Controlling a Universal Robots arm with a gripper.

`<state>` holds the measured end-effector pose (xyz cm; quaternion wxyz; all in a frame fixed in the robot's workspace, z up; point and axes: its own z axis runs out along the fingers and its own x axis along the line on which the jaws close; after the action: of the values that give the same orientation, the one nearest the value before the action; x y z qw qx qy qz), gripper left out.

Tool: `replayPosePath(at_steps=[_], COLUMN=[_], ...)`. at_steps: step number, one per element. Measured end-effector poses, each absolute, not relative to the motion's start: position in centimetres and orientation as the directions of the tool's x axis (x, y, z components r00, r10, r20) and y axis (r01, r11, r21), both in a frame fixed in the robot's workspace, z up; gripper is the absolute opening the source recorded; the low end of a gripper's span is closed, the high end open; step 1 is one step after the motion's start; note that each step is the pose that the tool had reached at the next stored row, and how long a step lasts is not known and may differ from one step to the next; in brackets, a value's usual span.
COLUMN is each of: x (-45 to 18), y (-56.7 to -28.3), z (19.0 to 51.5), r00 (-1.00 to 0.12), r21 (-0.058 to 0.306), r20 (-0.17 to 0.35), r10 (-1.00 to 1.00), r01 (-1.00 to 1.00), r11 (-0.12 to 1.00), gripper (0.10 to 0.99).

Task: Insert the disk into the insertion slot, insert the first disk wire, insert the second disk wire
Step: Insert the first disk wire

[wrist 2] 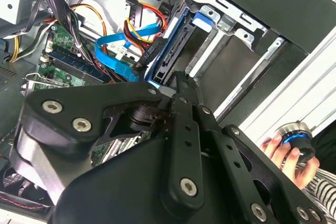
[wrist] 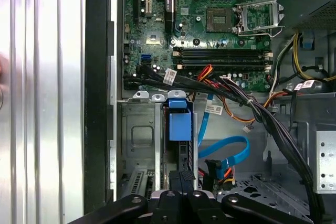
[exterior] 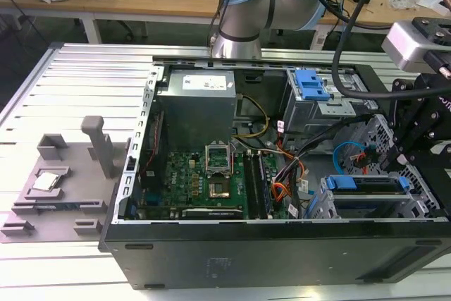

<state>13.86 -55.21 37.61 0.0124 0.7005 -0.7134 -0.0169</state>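
The disk (exterior: 366,184), in its blue carrier, sits inside the insertion slot (exterior: 324,206), a silver perforated cage at the case's front corner on the exterior view's right. In both wrist views the disk (wrist: 179,125) (wrist 2: 176,45) stands on edge in the cage (wrist: 139,135) (wrist 2: 236,24). My gripper (exterior: 398,160) (wrist 2: 179,80) (wrist: 182,178) hangs over the disk's connector end with its fingers shut together; whether anything is pinched between them is hidden. A blue flat disk wire (wrist 2: 113,51) (wrist: 227,149) and a black connector with red, orange and yellow wires (wrist 2: 152,51) lie beside the disk.
A thick black cable bundle (wrist: 262,119) crosses the case near the cage. A grey bay with a blue latch (exterior: 310,86) stands behind. The motherboard (exterior: 204,174) and power supply (exterior: 196,107) fill the case's other half. A person's hand (wrist 2: 278,150) holds a round knob outside the case.
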Motion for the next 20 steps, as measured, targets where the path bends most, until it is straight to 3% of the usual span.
replayPosePath(at_steps=[5,6,9,10,15,20], x=[13.9,13.9,13.9,13.9,14.6,14.7], y=[-55.2,-55.2,-55.2,-55.2,-52.7,-52.4], z=[37.6,37.6,37.6,37.6,37.4,36.5], r00=[-0.018,-0.018,-0.018,-0.018,-0.018,-0.018], r21=[0.041,0.041,0.041,0.041,0.042,0.043], r20=[-0.006,-0.006,-0.006,-0.006,-0.006,-0.006], r10=[-1.0,-1.0,-1.0,-1.0,-1.0,-1.0], r01=[-0.999,-0.999,-0.999,-0.999,-0.999,-0.999], r11=[0.018,0.018,0.018,0.018,0.018,0.018], gripper=[0.114,0.235,0.294,0.361,0.361,0.361])
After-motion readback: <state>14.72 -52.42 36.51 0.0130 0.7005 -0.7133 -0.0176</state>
